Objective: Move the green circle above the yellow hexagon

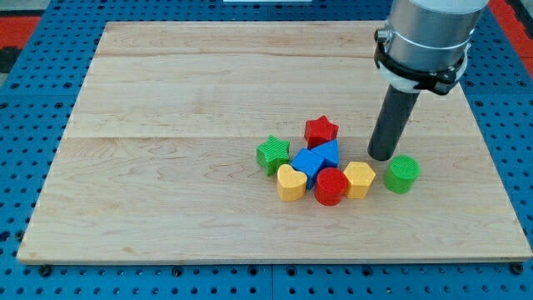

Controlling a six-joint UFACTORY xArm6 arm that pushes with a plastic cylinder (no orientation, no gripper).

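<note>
Camera view: pale wooden surface (166, 100) sits on a blue perforated base (25, 100), with red showing at the view's top corners. No fingers on this rig, so nothing is held: my tip (383, 157) sits on the surface just above-left of the green circle (402, 174), very near it, contact unclear. The green circle lies just right of the yellow hexagon (360, 179), roughly level with it; the hexagon closes a tight cluster with red circle (331, 186), yellow heart (291, 182), blue blocks (316, 158), red star (321, 131) and green star (272, 154).
</note>
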